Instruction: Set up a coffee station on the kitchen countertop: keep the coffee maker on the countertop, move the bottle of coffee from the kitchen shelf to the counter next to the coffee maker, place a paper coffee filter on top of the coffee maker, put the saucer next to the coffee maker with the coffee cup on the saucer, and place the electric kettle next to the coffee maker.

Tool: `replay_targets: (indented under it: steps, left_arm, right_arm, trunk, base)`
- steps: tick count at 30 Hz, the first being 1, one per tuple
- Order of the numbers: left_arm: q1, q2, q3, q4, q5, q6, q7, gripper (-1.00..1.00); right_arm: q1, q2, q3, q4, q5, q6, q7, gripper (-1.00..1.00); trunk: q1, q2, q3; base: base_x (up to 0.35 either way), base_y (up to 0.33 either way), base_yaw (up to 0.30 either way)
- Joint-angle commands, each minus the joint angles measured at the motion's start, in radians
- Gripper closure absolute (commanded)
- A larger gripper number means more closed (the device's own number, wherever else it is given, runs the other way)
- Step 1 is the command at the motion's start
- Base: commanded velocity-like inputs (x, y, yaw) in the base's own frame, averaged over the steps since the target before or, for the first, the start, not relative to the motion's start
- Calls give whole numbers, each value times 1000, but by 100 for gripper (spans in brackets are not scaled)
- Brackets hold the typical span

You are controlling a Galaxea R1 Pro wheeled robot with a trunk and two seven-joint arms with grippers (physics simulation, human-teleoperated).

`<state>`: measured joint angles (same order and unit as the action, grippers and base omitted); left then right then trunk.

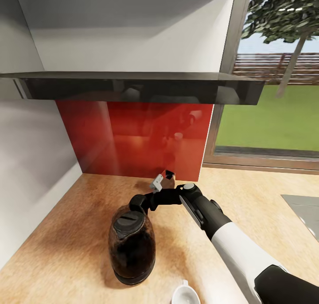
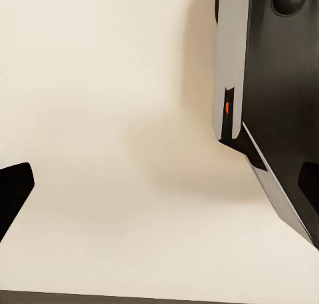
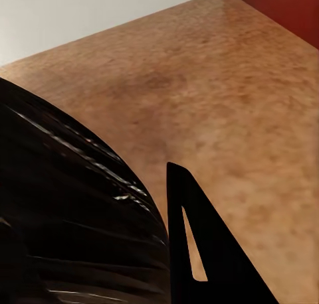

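Observation:
The electric kettle (image 1: 132, 244), smoky glass with a black lid, stands on the kitchen countertop (image 1: 66, 251) near its front. My right gripper (image 1: 138, 204) reaches in from the right and is shut on the kettle's black handle at the top. In the right wrist view the kettle (image 3: 66, 211) bulks dark beside one black finger (image 3: 199, 251); the other finger is hidden behind it. A white coffee cup (image 1: 185, 295) sits at the counter's front edge, cut off by the frame. The dark kitchen shelf (image 1: 133, 89) hangs overhead. My left gripper (image 2: 159, 184) is open over a pale surface.
A red backsplash (image 1: 133, 135) closes the back and a white wall (image 1: 31, 162) the left. A window (image 1: 270, 118) onto a lawn is at right, with a grey panel (image 1: 305, 211) set in the counter. A white-and-black casing (image 2: 266, 85) stands near my left gripper.

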<state>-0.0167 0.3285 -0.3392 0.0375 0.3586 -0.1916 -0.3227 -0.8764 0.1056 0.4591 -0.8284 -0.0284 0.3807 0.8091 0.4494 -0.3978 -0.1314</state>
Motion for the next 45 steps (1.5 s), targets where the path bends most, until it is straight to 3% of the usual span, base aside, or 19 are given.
replay_targets:
  steps: [1, 14, 18, 21, 26, 31, 36, 45]
  left_arm:
    - [-2, 0, -9, 4, 10, -6, -6, -100]
    - [-2, 0, -9, 3, 10, -8, -6, -100]
    - [-2, -2, -8, 3, 10, -8, -6, -100]
    - [-2, -3, -8, 1, 10, -8, -6, -100]
    - [-2, -3, -8, -1, 10, -8, -6, -100]
    - [-2, -3, -7, -2, 10, -8, -6, -100]
    - [-2, -5, -5, -2, 10, -9, -6, -100]
    - [-2, -5, -4, -2, 10, -9, -6, -100]
  right_arm:
    - [-1, 0, -1, -1, -5, 9, 2, 100]
    - [-2, 5, -11, -15, -8, 11, -7, 100]
    - [-2, 6, -12, -87, -9, 24, -60, 100]
    - [-3, 7, -13, -203, -9, 101, -149, 100]
    - [-3, 8, -18, -370, -10, 259, -180, 100]
    - [-3, 8, -19, -451, -10, 289, -184, 100]
    - [-3, 8, -19, -469, -10, 332, -185, 100]
    - [-3, 7, -21, -500, -11, 342, -184, 100]
  trunk:
    - [1, -2, -2]
    - [1, -2, -2]
    - [1, -2, -2]
    - [1, -2, -2]
    - [1, -2, -2]
    - [1, -2, -2]
    - [1, -2, -2]
    - [1, -2, -2]
  base:
    - [0, 0, 0]
    - [0, 0, 0]
    - [0, 0, 0]
    - [0, 0, 0]
    - [0, 0, 0]
    - [0, 0, 0]
    - [0, 0, 0]
    - [0, 0, 0]
